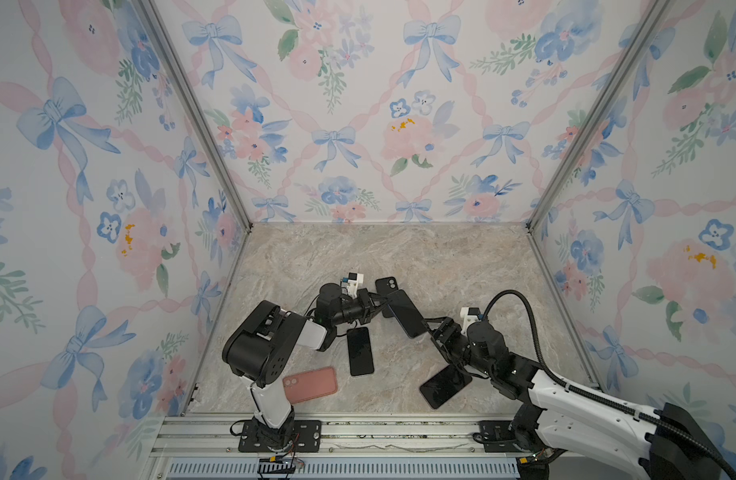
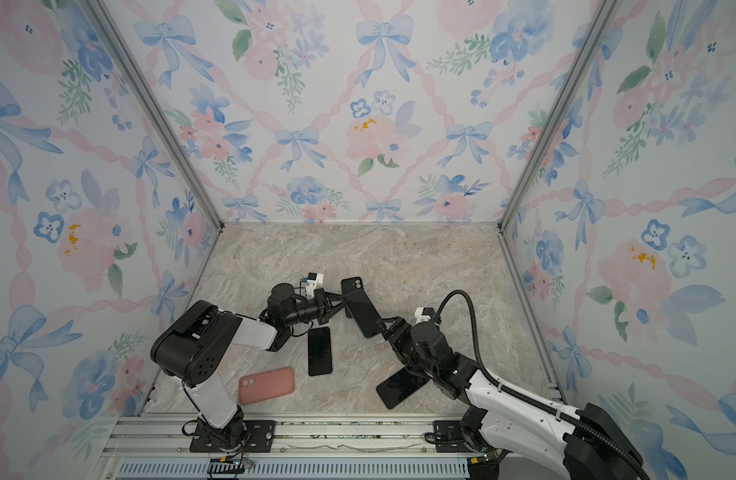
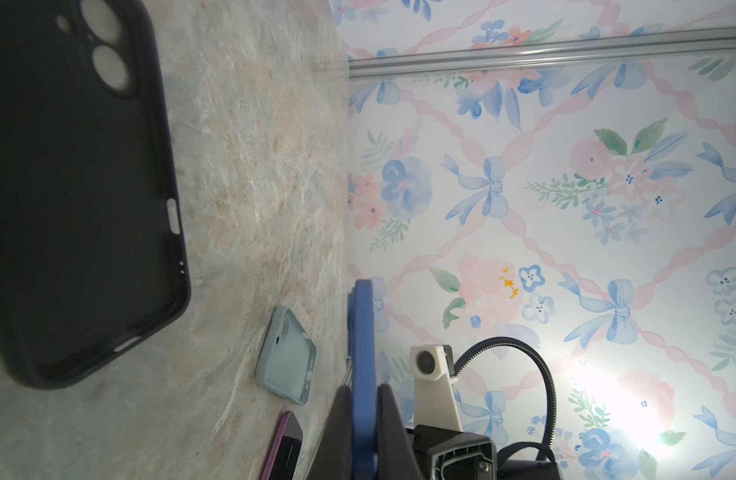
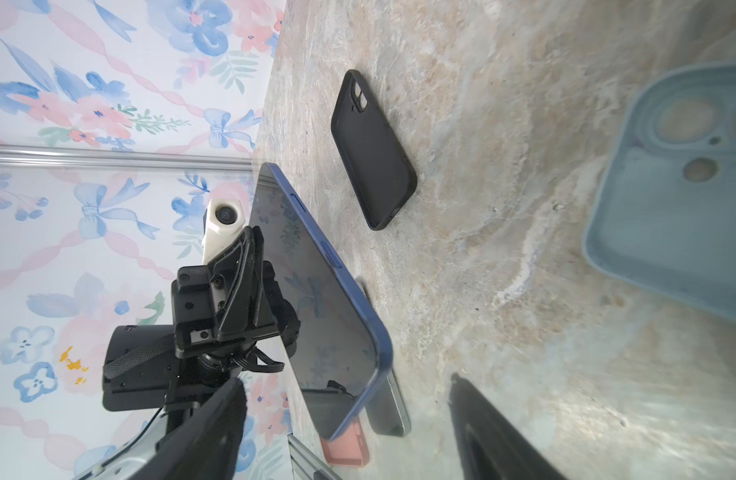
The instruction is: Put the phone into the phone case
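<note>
Left gripper (image 1: 384, 306): clamped one end of phone (image 1: 408, 314), aimed long axis into spread, non-touching jaws of right gripper (image 1: 432, 328), with case (image 1: 384, 285) just behind.

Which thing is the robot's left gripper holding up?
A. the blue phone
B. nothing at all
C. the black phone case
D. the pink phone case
A: the left gripper is shut on the blue phone, clamped edge-on between its fingers, while the pink phone case and the black phone case lie on the table.
</note>
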{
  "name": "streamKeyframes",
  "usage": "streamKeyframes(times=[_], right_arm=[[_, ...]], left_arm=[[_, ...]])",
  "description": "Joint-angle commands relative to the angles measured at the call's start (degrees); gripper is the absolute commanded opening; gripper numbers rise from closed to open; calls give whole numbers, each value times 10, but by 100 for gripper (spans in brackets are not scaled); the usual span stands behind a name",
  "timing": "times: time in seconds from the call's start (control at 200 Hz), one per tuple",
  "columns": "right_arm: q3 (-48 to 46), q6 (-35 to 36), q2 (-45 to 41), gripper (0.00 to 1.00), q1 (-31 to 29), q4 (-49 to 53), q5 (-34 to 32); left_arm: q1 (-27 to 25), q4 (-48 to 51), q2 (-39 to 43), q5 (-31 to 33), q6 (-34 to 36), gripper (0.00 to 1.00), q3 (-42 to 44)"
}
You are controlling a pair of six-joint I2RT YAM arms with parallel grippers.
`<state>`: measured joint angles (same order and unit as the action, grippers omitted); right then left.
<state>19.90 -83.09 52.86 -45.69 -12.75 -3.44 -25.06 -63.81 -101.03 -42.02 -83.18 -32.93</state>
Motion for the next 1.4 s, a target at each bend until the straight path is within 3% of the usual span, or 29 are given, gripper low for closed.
streamKeyframes(times=[0.0, 0.165, 0.395, 0.56, 1.4], right_arm=[[-13, -43, -22, 77, -3, -43, -34], [-27, -45, -20, 70, -25, -93, -71], [-38, -47, 31, 59, -35, -189, -71], [-41, -40, 58, 45, -35, -239, -70], [-38, -31, 99, 10, -34, -288, -76]], left_arm=[[1, -61, -6, 9, -47, 0, -10], [-5, -102, -10, 23, -81, 0, -2], [-9, -126, -15, 32, -101, 0, 3], [-10, -130, -19, 34, -104, 0, 4], [-13, -166, -28, 29, -119, 0, 8]])
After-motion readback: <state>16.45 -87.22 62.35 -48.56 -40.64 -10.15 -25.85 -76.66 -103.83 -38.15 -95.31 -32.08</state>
